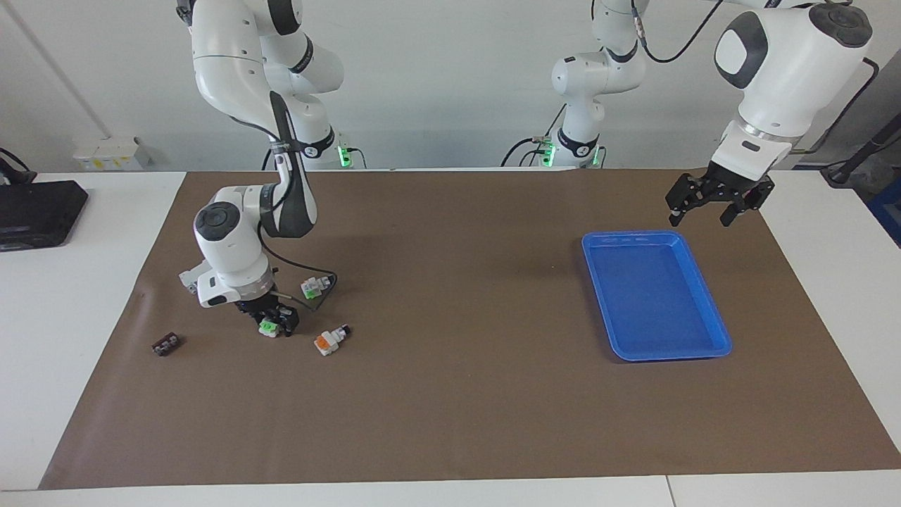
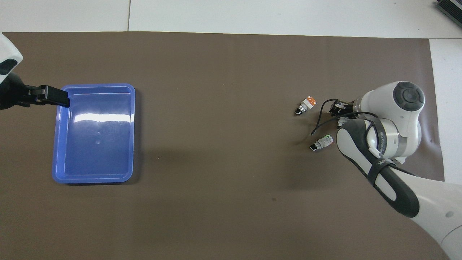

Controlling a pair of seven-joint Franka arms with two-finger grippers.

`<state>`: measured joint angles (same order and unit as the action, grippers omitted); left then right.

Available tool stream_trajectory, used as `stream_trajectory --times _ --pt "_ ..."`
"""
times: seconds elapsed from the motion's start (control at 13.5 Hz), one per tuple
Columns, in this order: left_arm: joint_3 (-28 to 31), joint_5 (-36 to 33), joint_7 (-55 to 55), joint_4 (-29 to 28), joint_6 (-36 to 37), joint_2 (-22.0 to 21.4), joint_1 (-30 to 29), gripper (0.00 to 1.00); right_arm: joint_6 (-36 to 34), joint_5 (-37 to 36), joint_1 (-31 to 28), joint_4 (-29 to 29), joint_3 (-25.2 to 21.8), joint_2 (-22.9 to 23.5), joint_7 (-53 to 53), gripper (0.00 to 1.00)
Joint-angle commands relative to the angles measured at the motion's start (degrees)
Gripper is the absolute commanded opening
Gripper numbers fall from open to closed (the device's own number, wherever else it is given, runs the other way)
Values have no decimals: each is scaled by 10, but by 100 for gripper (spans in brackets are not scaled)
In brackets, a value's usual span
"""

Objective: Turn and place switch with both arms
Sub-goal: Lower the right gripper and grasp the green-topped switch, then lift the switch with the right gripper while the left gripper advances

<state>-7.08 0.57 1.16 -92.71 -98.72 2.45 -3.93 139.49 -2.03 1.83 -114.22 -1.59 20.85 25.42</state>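
- Grippers first, from the robots' end outward: left gripper hangs in the air over the outer side edge of the blue tray, toward the end farther from the robots, its fingers spread wide and holding nothing (this arm waits).
- Blue tray sits on the mat toward the left arm's end of the table, with only its glossy floor showing inside.
- Second green-patched switch lies on its side toward the right arm's end, nearer to the robots than the other two switches, with the right arm's black cable looping just beside it.
- Right gripper is down at the mat, its fingers set on either side of the green-patched switch; whether they already pinch it I cannot tell.
- That switch rests on the mat under the gripper, green patch facing the high camera (from overhead the arm's wrist hides nearly all of it).
- Orange-patched switch lies just beside it, slightly farther from the robots, apart from the fingers.
- Small dark block lies by the mat's edge at the right arm's end, well apart from the switches.
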Motion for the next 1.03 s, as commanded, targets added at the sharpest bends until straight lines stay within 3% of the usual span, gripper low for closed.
stream_trajectory --times 0.0,0.22,0.44,0.74,0.96 --pt "0 7 9 -19 0 -17 -5 100 -21 8 -8 7 3 3 -6 0" --pt "0 7 9 -19 0 -17 -5 100 -44 25 -10 26 4 -1 12 0" --pt "0 7 9 -19 0 -17 -5 100 -144 114 3 83 5 -20 55 0" --pt "0 7 9 -19 0 -17 -5 100 -234 213 6 129 68 -63 201 0" --pt "0 7 6 -19 0 -17 -5 100 -260 275 5 175 118 -65 344 0"
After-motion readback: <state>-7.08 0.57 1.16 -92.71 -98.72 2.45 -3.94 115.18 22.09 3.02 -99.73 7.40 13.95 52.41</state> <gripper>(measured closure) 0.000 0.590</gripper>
